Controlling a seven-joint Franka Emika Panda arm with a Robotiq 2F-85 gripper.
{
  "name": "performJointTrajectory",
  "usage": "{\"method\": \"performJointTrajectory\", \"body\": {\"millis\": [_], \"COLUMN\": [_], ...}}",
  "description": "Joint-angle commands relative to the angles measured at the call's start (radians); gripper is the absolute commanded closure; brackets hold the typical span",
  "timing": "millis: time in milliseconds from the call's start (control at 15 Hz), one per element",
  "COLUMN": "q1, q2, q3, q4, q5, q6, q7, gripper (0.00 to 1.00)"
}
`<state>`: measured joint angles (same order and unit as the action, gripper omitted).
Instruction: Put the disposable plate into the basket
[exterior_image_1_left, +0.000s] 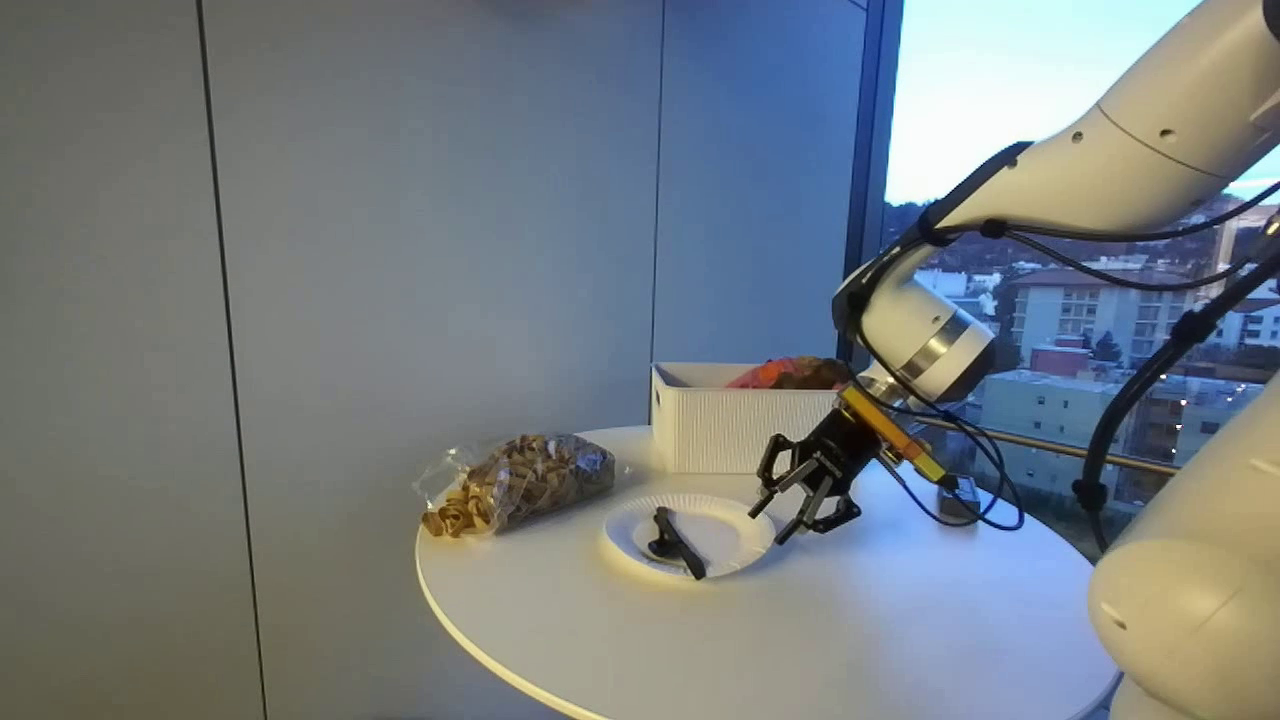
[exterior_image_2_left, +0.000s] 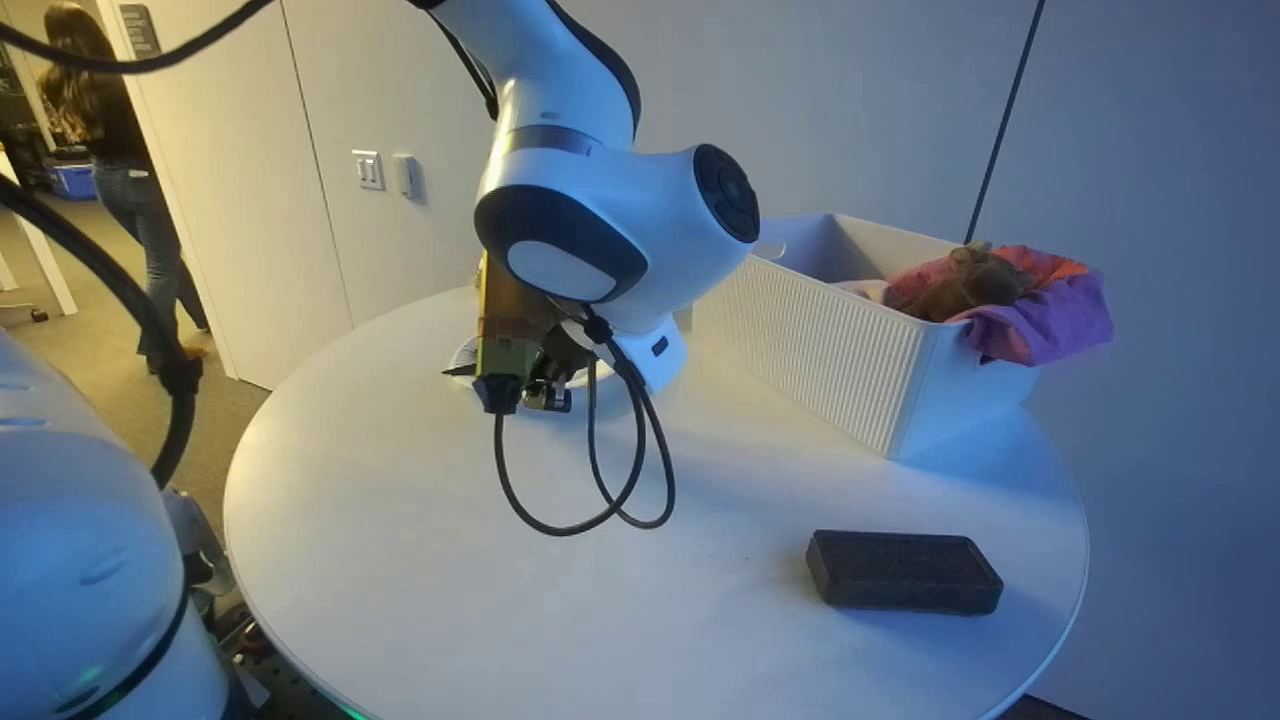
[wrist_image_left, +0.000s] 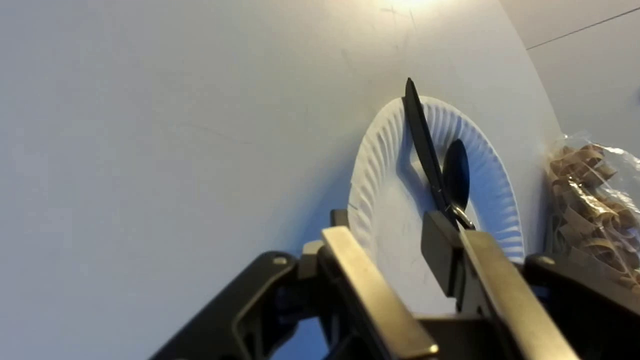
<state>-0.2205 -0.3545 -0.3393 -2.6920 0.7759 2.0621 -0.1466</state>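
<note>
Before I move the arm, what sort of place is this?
Most likely an office or office-like lab, probably on an upper storey: a window looks out over buildings, a double light switch is mounted on the wall, and the floor beyond looks carpeted.

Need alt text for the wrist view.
White disposable plate on a table, bearing a black spoon and a long black utensil. The open hand, in front, partly hides the plate's near end; a clear bag of brown curls lies at right.

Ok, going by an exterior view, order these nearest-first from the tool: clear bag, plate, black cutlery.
1. Plate: rim right by the tool.
2. Black cutlery: lying on the plate.
3. Clear bag: image-left, past the plate's far rim.
</note>
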Motion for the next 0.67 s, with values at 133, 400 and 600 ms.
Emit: {"method": "performJointTrajectory", "body": {"millis": [133,400,600], "q1": [0.012,0.015,0.023], "q2": [0.127,0.176,0.193], "q3": [0.066,0.091,0.084], "q4": [0.074,0.105,0.132], "q5": [0.089,0.112,0.159], "q6": [0.176,0.276,0.217], "q7": [0.000,0.016,-0.021], "gripper": [0.10,0.00,0.00]}}
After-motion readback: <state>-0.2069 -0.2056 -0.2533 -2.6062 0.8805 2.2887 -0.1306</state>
